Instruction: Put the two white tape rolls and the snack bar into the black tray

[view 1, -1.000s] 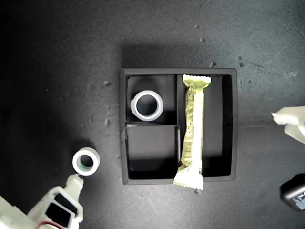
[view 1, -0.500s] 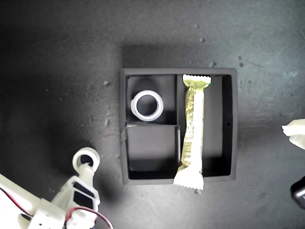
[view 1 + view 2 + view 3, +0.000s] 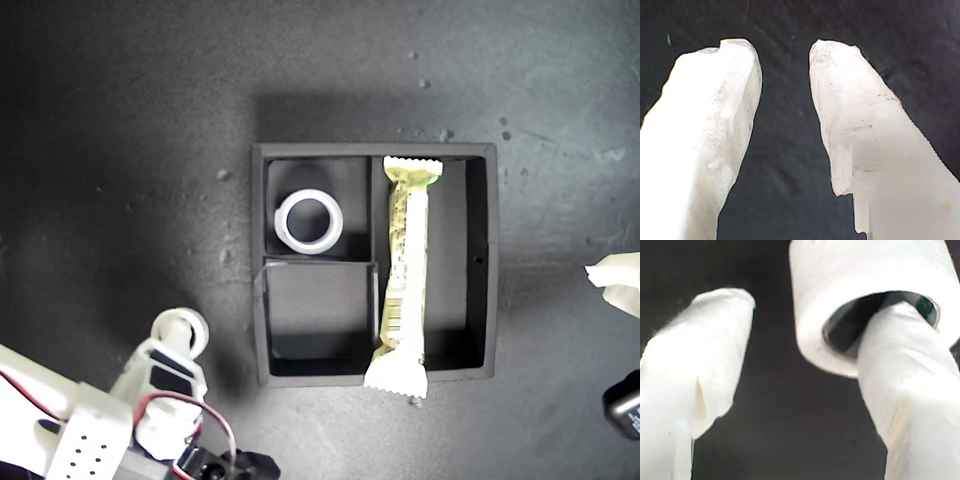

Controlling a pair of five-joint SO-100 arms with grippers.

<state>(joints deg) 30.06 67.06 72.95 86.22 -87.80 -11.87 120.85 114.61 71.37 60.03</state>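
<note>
the black tray (image 3: 490, 260) is square with raised walls, sitting on a dark, speckled matte worktop (image 3: 120, 130). the wider white tape roll (image 3: 309, 221) lies flat, hole up, in one small compartment; the other small compartment holds nothing. the snack bar (image 3: 403, 275) in its crinkled yellow-green wrapper runs along the long compartment, one crimped end overhanging the tray wall.

my second claw (image 3: 805, 305) stands apart — one finger (image 3: 905, 370) threaded through the smaller tape roll (image 3: 860, 290), near the exterior view's lower left, well apart from the tray.

my first claw (image 3: 784, 52) is spread over bare worktop.
</note>
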